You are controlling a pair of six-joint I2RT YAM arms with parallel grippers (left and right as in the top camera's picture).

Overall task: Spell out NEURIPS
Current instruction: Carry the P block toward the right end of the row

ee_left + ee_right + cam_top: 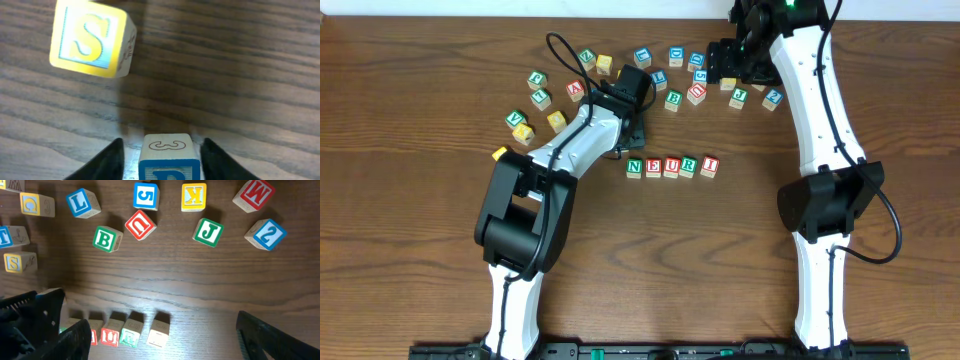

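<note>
Left claw point(161, 145): my jaws stood on either side of the blue P cube point(170, 170). One finger looked to be against it and a sliver of table showed beside the other. I could not tell whether I had it clamped.
Blue P cube: it sat upright on the wooden table point(420, 250), its P face toward my wrist camera and a line drawing on one side face.
Yellow S cube point(90, 40): it lay at 11 o'clock from the P cube, well apart from it, turned a little askew, S face up.
Right claw point(161, 321): my fingers were spread wide with nothing between them. From overhead the claw hung at 1 o'clock from the row, over the loose cubes.
Row: near the middle of the table, five cubes lay side by side. The green N cube point(635, 167) was at the 9 o'clock end, followed by the red E cube point(653, 167), the red U cube point(670, 167) and the green R cube point(688, 166). The red I cube point(709, 164) closed the 3 o'clock end, with a slightly wider gap before it.
Loose cubes: these were scattered at 12 o'clock from the row. Among them were a green B cube point(106, 239), a second red U cube point(140, 224), a green J cube point(207, 231) and a blue 2 cube point(267, 234).
</note>
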